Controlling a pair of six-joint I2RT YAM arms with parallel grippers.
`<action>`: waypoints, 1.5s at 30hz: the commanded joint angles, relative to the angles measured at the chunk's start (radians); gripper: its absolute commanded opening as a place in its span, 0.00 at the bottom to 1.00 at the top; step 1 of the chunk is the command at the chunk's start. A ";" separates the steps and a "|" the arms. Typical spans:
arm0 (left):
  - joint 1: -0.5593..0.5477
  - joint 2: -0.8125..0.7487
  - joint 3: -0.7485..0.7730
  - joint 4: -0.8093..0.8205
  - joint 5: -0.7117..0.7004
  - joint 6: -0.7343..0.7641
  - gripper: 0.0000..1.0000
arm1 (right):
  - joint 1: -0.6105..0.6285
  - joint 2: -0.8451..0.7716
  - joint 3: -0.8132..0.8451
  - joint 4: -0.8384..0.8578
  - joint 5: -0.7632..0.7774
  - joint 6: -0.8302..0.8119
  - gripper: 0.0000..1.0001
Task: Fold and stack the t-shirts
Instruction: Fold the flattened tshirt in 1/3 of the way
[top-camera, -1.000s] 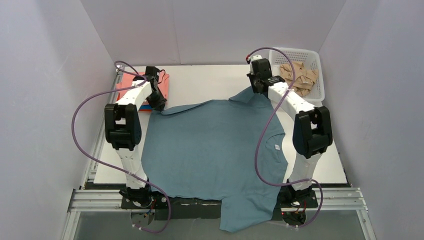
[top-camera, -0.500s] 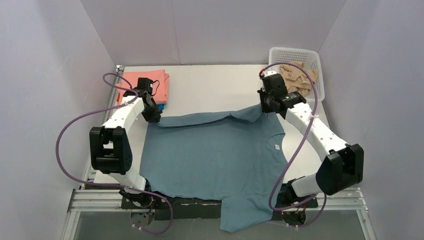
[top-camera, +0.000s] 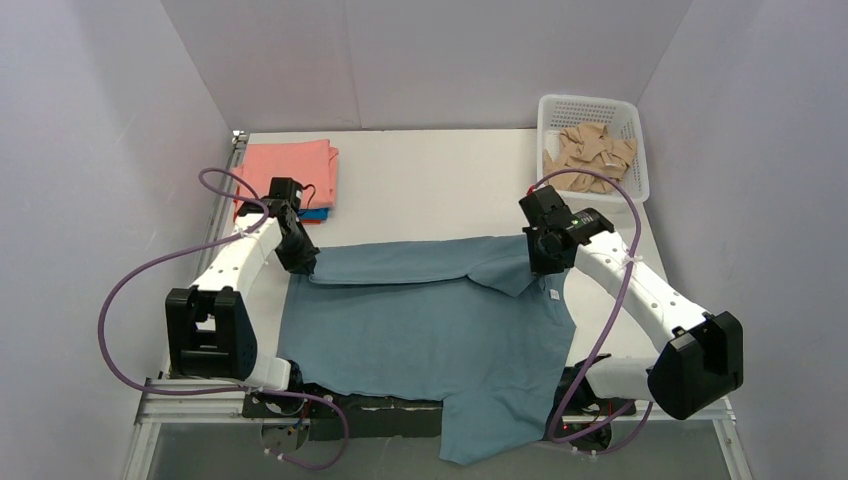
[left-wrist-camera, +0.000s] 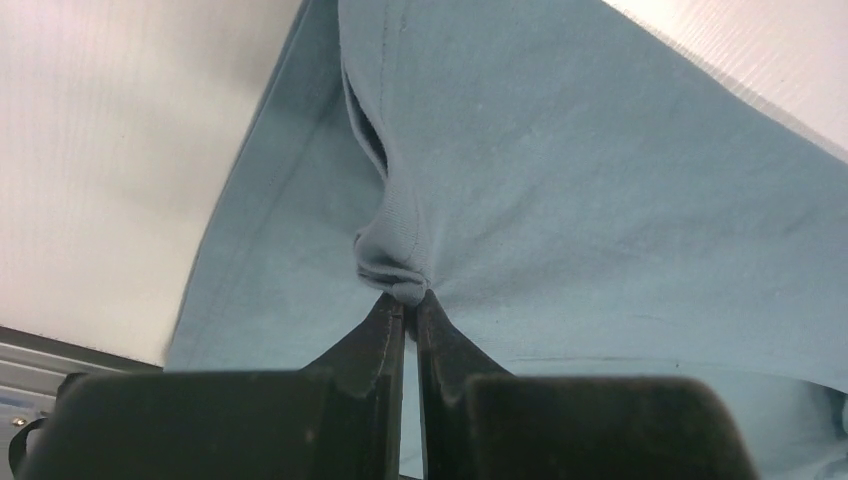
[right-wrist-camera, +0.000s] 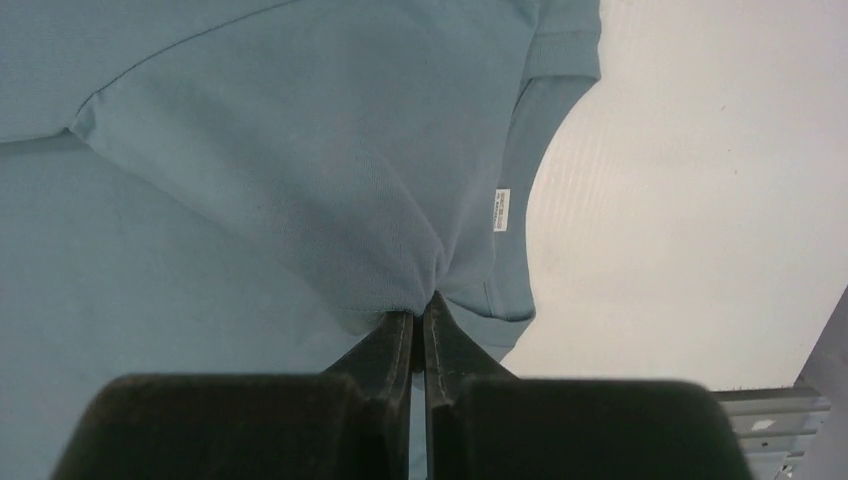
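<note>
While the grey-blue t-shirt (top-camera: 420, 330) lies spread across the counter (top-camera: 430, 185), the left hand (left-wrist-camera: 410, 298) and right hand (right-wrist-camera: 420, 305) each clench its far edge, doubled over the body; the salmon-pink shirt (top-camera: 290, 168) sits folded far-left.

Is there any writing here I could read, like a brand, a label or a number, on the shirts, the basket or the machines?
Small white tag by the collar of the grey-blue t-shirt: any print on it is too small and blurred to read.
Nothing else: no words, numbers or signs can be read on the folded shirts, the basket or the robot arms.
</note>
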 joint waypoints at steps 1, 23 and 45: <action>0.001 -0.014 -0.042 -0.158 0.014 -0.008 0.00 | 0.006 -0.004 0.004 -0.066 0.000 0.068 0.03; 0.003 -0.137 -0.008 -0.224 0.058 -0.024 0.98 | 0.073 -0.077 0.004 -0.161 -0.198 0.151 0.71; 0.009 0.229 0.011 0.006 0.227 -0.048 0.98 | -0.093 0.319 0.018 0.341 -0.311 0.159 0.82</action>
